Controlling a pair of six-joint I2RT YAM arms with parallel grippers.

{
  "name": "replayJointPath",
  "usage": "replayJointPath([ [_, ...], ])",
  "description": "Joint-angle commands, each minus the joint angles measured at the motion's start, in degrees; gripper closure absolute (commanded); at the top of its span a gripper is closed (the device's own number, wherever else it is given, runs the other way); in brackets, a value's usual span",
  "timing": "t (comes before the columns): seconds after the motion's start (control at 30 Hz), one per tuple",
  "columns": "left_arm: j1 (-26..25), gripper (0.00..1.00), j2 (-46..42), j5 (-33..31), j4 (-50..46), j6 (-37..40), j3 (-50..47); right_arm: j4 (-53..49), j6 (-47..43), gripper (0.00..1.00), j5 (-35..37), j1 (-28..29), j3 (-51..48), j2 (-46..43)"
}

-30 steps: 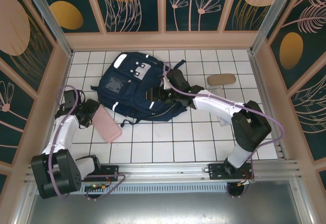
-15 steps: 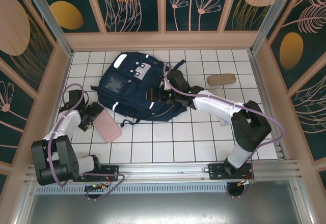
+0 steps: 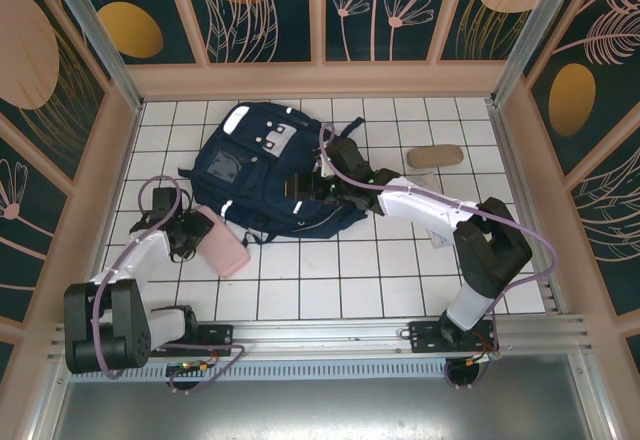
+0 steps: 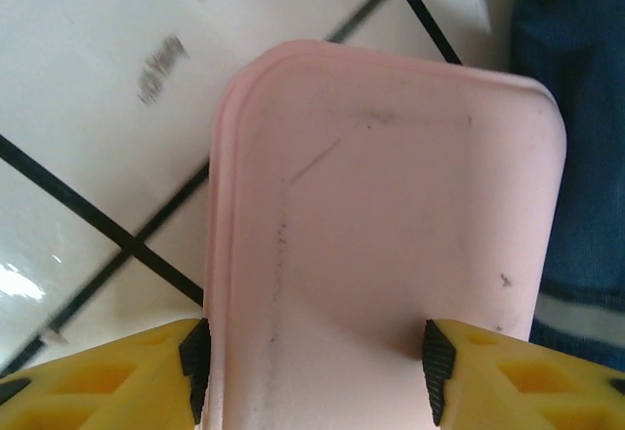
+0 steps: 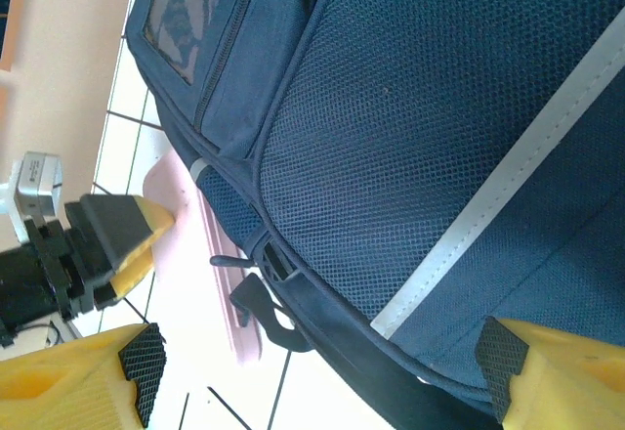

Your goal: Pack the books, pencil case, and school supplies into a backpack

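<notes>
The pink case (image 3: pixel 226 251) lies flat on the white tiles just left of the navy backpack (image 3: pixel 262 172). My left gripper (image 3: pixel 196 230) is partly open at its left side. In the left wrist view the pink case (image 4: pixel 391 205) reaches past the right finger of the left gripper (image 4: pixel 317 369), beside the backpack (image 4: pixel 576 156). My right gripper (image 3: pixel 318 190) hangs open over the backpack's lower right edge. In the right wrist view its fingers straddle the backpack (image 5: pixel 420 107), near a dark strap (image 5: pixel 264 303); the pink case (image 5: pixel 210 254) shows beyond. The books are out of view.
A tan pouch (image 3: pixel 433 155) lies on the tiles at the back right, apart from both arms. Wooden walls (image 3: pixel 120 160) close in the tiled floor on three sides. Open tiles (image 3: pixel 340 270) stretch in front of the backpack.
My left gripper has swung right and pushed against the pink case, which has slid a little toward the backpack. The right arm has barely moved.
</notes>
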Motion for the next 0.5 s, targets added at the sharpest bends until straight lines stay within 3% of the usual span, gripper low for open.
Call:
replayJointPath([
  [0.0, -4.14, 0.44, -2.02, 2.61, -0.27, -5.66, -3.09, -0.16, -0.67, 0.15, -1.38, 0.73, 1.98, 1.68],
  [0.33, -22.77, 0.45, -0.38, -1.37, 3.23, -17.78, -2.27, 0.22, -0.60, 0.18, -1.41, 1.17, 2.16, 2.59],
  [0.47, -25.17, 0.45, 2.19, -2.59, 2.60, -18.60, -0.18, 0.06, -1.00, 0.19, -1.67, 1.20, 2.16, 3.21],
])
